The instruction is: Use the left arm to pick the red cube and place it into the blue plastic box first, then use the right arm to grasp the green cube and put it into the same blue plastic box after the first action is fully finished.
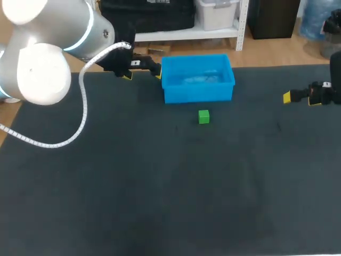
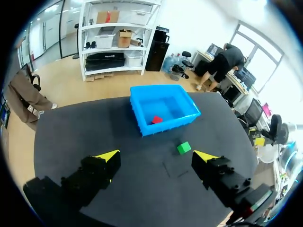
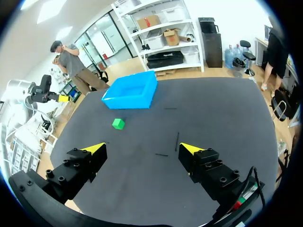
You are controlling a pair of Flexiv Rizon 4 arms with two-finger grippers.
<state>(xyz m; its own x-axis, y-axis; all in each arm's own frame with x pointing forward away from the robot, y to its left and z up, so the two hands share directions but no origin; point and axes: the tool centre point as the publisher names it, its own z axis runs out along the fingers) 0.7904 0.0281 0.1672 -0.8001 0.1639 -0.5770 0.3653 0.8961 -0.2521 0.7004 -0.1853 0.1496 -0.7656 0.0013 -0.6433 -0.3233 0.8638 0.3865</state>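
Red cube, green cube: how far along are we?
Done: red cube lies inside the blue box, left gripper open and empty beside it. In hand: nothing; right gripper open, well away from both. Left: green cube sits on the table before the box, untouched.

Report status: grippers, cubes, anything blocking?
Left gripper open, empty. Red cube in blue box. Green cube on table in front of box, untouched. Right gripper open, off to the side; nothing in its way.
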